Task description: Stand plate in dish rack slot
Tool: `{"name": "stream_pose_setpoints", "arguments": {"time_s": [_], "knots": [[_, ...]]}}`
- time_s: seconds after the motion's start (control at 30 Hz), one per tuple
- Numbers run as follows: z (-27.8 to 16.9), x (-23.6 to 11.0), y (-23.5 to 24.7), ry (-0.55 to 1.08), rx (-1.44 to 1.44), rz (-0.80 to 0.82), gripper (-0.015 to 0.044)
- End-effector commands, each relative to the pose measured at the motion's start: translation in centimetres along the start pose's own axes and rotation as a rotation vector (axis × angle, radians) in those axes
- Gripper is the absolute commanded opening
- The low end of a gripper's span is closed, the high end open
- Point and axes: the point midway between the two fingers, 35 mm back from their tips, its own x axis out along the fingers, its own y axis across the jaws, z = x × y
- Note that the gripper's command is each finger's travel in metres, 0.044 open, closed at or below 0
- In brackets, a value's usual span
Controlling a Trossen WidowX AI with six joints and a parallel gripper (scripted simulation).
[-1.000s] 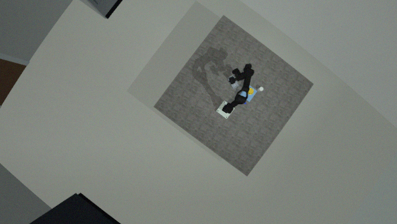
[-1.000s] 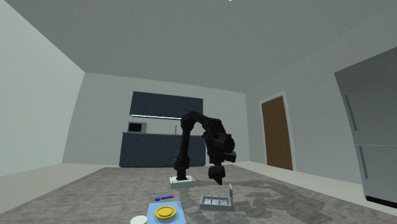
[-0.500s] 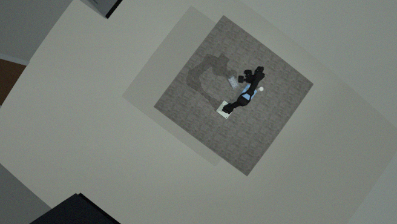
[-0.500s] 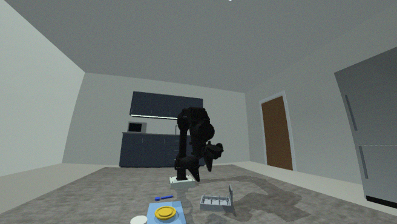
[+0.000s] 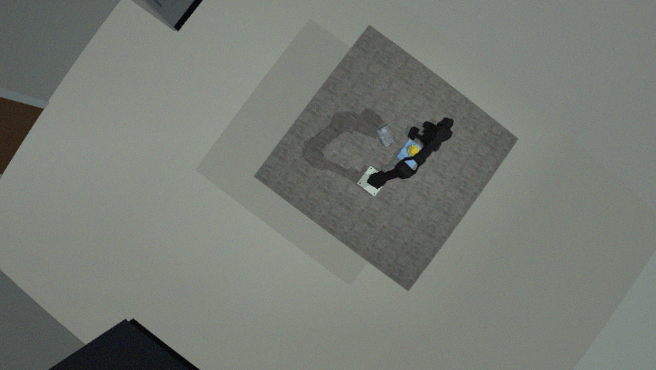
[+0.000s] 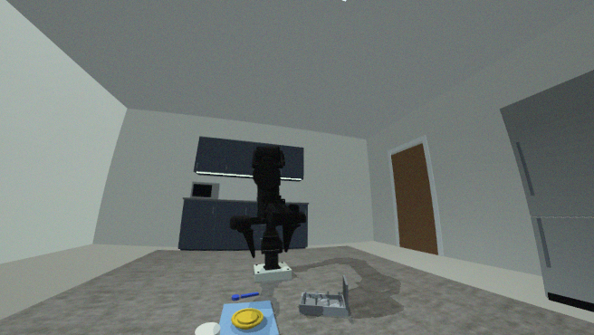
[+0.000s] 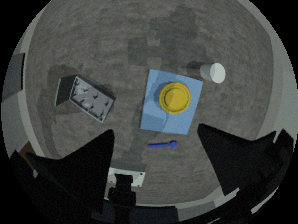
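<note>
1. top: i see my gripper (image 5: 419, 134) spread wide and empty above the mat, the yellow plate (image 5: 413, 149) just beside the jaws.
2. exterior: plate (image 6: 247, 318) lies flat on a blue mat (image 6: 227, 317), well below the jaws; dish rack (image 6: 324, 304) off to one side.
3. wrist: plate (image 7: 174, 96) sits between and beyond the jaws.

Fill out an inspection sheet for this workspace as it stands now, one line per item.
Surface: grey textured carpet on the floor; a dark shadow patch lies beside the rack.
Job's things: yellow plate lies flat on a blue mat; grey dish rack stands apart to one side, its slots holding no plate.
Clutter: blue spoon behind the mat; white cup at the mat's corner.
Grippers: gripper open, holding nothing, raised above the plate.
Cables: nothing seen.
Surroundings: dark cabinets, microwave, brown door, grey fridge.
</note>
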Motion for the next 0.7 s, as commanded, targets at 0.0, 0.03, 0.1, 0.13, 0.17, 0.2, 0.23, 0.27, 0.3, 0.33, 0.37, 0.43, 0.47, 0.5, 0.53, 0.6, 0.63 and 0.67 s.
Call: {"name": "stream_pose_setpoints", "arguments": {"time_s": [0.0, 0.03, 0.1, 0.13, 0.17, 0.2, 0.23, 0.27, 0.3, 0.33, 0.37, 0.43, 0.47, 0.5, 0.53, 0.6, 0.63, 0.67], "knots": [[-0.7, -1.3, -2.4, -0.007, 0.124, -0.049, 0.0400], [-0.9, -1.6, -3.0, -0.008, 0.155, -0.061, 0.0400], [-1.2, -2.0, -3.7, -0.008, 0.196, -0.076, 0.0400], [-1.3, -2.0, -3.8, -0.008, 0.201, -0.078, 0.0400], [-1.3, -2.0, -3.8, -0.008, 0.201, -0.078, 0.0400], [-1.3, -2.0, -3.8, -0.008, 0.201, -0.078, 0.0400], [-1.3, -2.0, -3.8, -0.008, 0.201, -0.078, 0.0400], [-1.2, -1.8, -3.8, -0.008, 0.201, -0.078, 0.0400], [-1.1, -1.2, -4.0, -0.009, 0.201, -0.078, 0.0400], [-1.0, -0.2, -4.1, -0.009, 0.201, -0.078, 0.0400], [-0.9, 1.0, -4.3, -0.009, 0.201, -0.079, 0.0400], [-0.8, 3.6, -4.7, -0.009, 0.201, -0.079, 0.0400], [-0.8, 4.8, -4.8, -0.009, 0.201, -0.079, 0.0400], [-0.9, 6.1, -4.9, -0.009, 0.201, -0.080, 0.0400], [-1.1, 7.4, -4.9, -0.009, 0.201, -0.080, 0.0400], [-1.2, 9.0, -5.1, -0.009, 0.201, -0.080, 0.0400], [-1.2, 9.2, -5.1, -0.009, 0.201, -0.080, 0.0400], [-1.2, 9.2, -5.1, -0.009, 0.201, -0.080, 0.0400]]}}
